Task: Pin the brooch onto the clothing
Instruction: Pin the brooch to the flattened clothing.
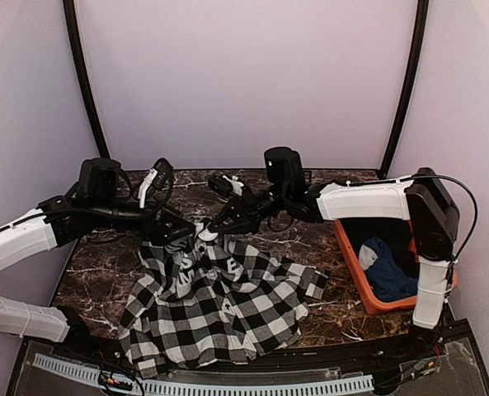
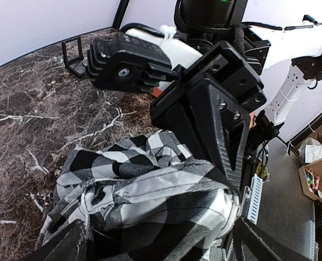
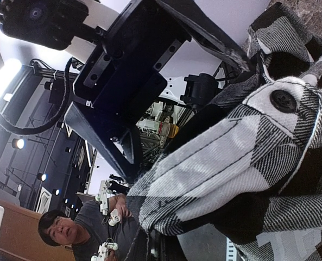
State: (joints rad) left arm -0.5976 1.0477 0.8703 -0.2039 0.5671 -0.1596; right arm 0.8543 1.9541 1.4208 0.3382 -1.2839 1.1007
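Checked flannel shirt (image 1: 219, 297) bunched between my hands.
My left hand (image 1: 175, 228) gapes wide; my right hand (image 1: 225, 217) pinches the fabric shut; white lettering (image 1: 201, 262) crumpled, partly readable.

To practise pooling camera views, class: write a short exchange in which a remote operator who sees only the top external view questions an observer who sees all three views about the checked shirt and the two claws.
Operator: From above, the left claw and right claw meet at the checked shirt's far edge. Is the left claw open?
Observer: Yes. Its wrist view shows its fingers spread wide, with shirt fabric bunched between them.
Operator: What is at the right claw?
Observer: Its wrist view shows a raised fold of the shirt bearing a black button, close before the camera.
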